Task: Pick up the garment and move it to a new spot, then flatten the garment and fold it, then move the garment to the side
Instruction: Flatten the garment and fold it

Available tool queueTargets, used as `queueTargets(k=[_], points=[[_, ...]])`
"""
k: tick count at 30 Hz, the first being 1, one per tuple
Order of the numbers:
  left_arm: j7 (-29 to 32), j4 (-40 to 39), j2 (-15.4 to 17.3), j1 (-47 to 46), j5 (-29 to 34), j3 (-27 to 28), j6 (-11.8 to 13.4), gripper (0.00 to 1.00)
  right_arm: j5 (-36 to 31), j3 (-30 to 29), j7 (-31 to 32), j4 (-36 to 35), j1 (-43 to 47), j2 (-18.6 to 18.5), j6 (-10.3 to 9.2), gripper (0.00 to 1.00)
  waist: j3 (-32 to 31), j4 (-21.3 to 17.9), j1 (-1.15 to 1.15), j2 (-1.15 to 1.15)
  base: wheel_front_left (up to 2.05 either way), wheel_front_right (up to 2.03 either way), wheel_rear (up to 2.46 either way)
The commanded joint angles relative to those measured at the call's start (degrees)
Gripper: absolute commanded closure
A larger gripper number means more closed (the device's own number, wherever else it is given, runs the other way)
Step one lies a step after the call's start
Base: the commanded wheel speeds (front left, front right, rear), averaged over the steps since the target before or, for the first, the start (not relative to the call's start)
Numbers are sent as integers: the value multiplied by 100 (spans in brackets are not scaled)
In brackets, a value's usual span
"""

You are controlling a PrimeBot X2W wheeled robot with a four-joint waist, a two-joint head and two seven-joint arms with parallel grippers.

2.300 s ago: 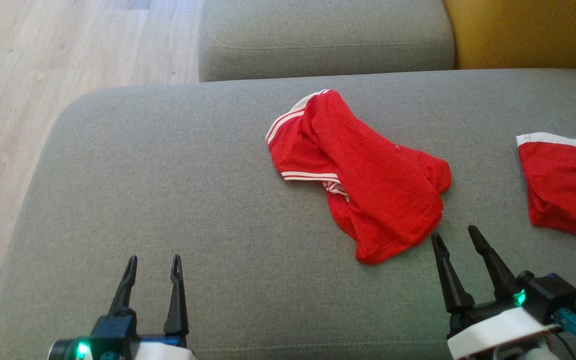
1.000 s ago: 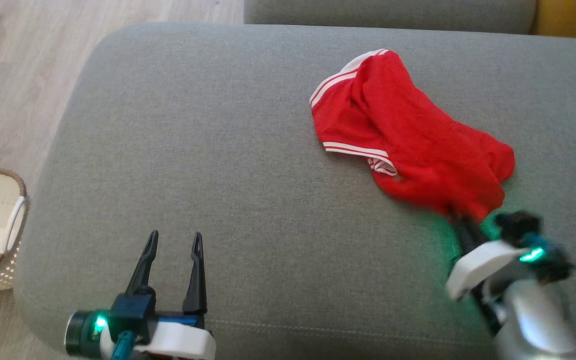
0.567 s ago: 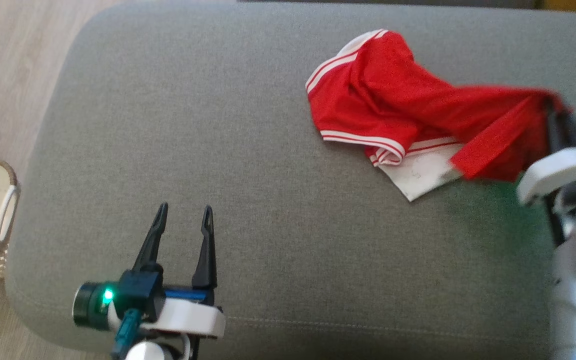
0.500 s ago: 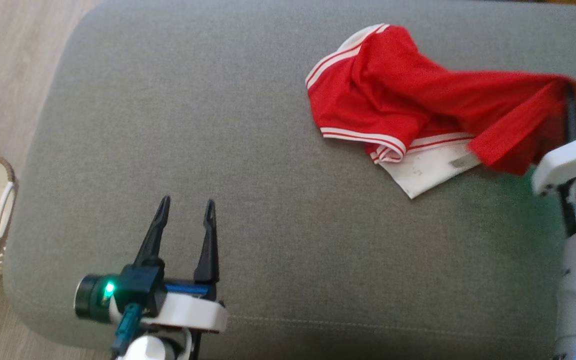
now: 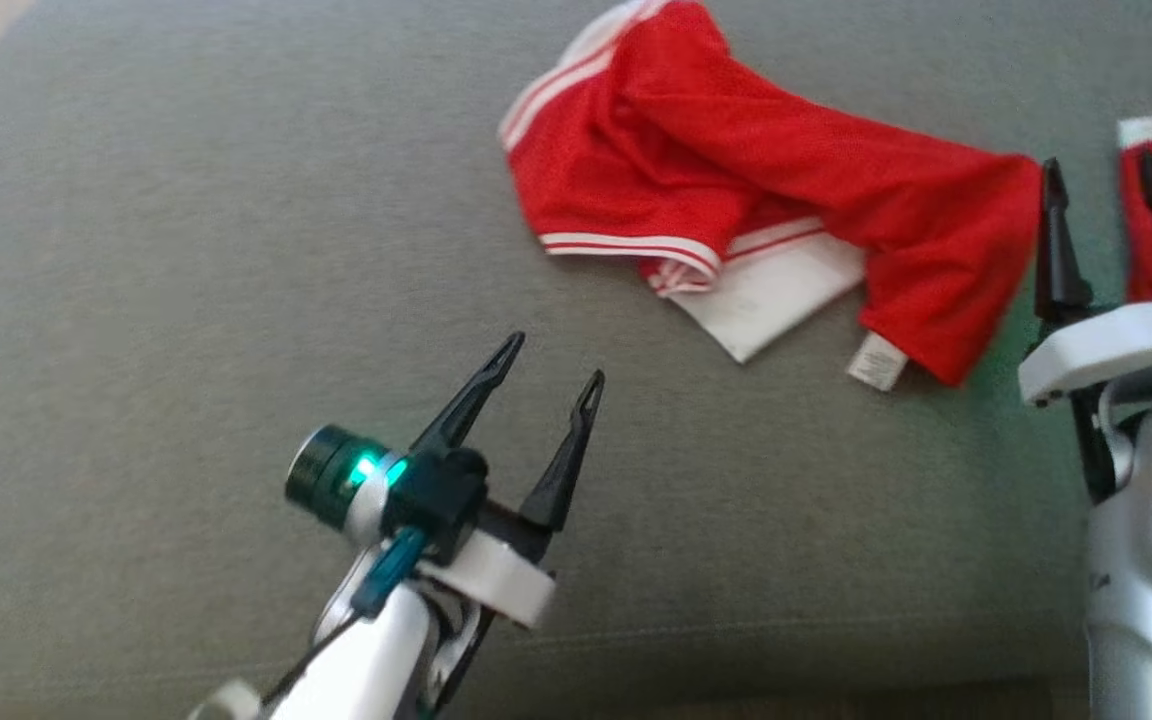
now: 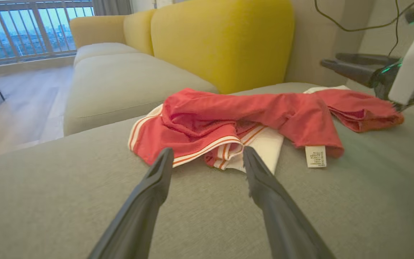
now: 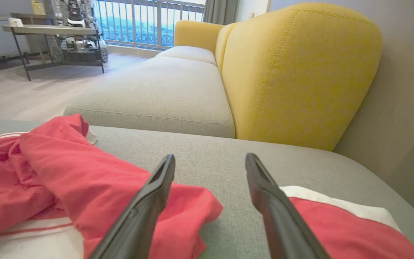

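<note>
Garment rumpled red mesh, cushion grey weave

- Grey sofa seats, yellow back cushions behind them.
- Pale wood floor beyond the sofa.
- Railed window, bright daylight; dark-legged table near it.

The left gripper is showing two long black fingers that are narrowing to thin tips, each with a small slot near the end. They are coming out of a black block that is sitting on a white plate. A dark round cylinder beside it is glowing green, and a teal plug is carrying a thin dark cable. The right gripper is having the same black fingers, a white bracket and a shiny silver forearm.
</note>
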Motion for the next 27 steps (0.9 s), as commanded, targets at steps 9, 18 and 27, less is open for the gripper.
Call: queueTargets(k=[9,18,27], points=[[-30,1345,64,-1442,438,-184,-262,0,1157,1069,-52,-1441,832,4,-2,0,468,-1023,0,0,0,0,0],[-30,2133,175,-2051,508,-291,-204,0,1502,1308,-53,-1716,1048,5,-2,0,669,-1392,0,0,0,0,0],[-30,2512,295,-2508,486,-235,52,51,1579,1352,-53,-1932,1044,5,-2,0,812,-1506,0,0,0,0,0]])
